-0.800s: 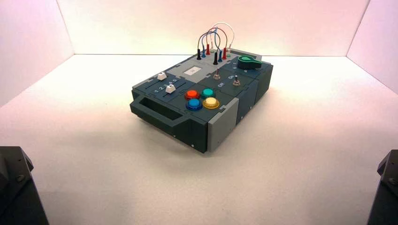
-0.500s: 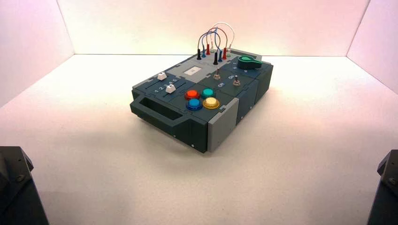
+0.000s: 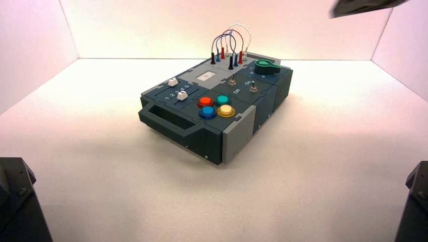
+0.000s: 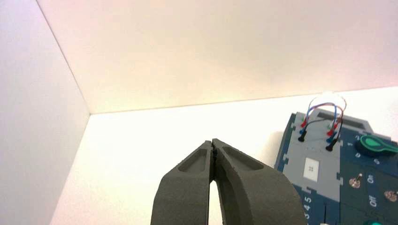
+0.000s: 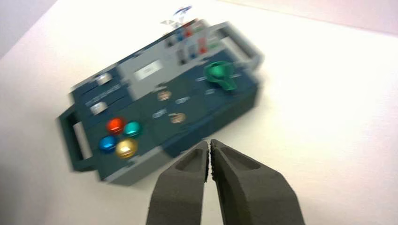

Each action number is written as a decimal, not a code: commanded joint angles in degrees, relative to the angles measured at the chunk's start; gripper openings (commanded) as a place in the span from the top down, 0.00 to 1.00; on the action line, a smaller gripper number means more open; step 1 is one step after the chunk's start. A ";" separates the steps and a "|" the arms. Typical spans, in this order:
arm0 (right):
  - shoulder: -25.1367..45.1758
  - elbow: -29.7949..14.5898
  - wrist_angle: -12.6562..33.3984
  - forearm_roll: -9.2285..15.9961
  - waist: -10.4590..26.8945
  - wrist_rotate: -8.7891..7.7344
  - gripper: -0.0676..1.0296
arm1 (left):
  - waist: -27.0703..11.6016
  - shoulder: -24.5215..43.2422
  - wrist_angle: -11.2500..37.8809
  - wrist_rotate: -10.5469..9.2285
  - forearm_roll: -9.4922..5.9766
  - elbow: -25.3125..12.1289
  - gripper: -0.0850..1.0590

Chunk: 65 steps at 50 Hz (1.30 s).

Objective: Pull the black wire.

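White tabletop [image 3: 328,166], pale walls behind. Dark teal-and-grey box [image 3: 237,128] stood turned at an angle near table centre, handle [image 3: 166,122] on near-left end. Green knob [image 3: 266,66] at far right corner. Four round buttons [image 3: 215,107] clustered near front: red, teal, blue, yellow. Two white sliders [image 3: 177,88] on left side, two small toggle switches [image 3: 243,84] between buttons and knob, positions not readable. Black wire [image 3: 222,48] arched at far end of box, both black plugs seated, one on far-left of wire cluster, other nearer and to the right; just beside blue-plugged wire [image 3: 226,45] and red-plugged wire [image 3: 232,43]; same black wire [image 4: 317,131] seen in left wrist view, plugs upright in grey panel. Left gripper [image 4: 213,146] hung over bare table to left of box, well apart from wires, fingers [image 4: 244,168] pressed tip to tip, holding nothing. Right gripper [image 5: 209,145] hung above table on knob side of box, apart from it, tips all but touching, holding nothing. Dark shape [image 3: 361,6] at top right edge of high view, identity unclear
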 commanded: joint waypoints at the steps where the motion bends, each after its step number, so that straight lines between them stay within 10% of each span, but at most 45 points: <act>1: 7.56 -3.87 -2.72 2.72 2.46 0.26 0.75 | 0.26 1.67 -0.26 0.00 -0.09 -1.58 0.95; 10: 16.26 -6.59 -6.42 6.15 2.64 0.26 0.66 | 0.26 2.46 -0.09 0.00 -0.18 -1.58 0.95; 36: 38.67 -18.63 -8.09 5.63 6.42 -2.02 0.51 | 0.26 2.81 0.00 -0.09 -0.18 -1.58 0.95; 65: 55.90 -29.79 -9.67 -1.85 6.77 -2.37 0.53 | 0.26 4.48 0.00 -0.18 -0.35 -1.67 0.95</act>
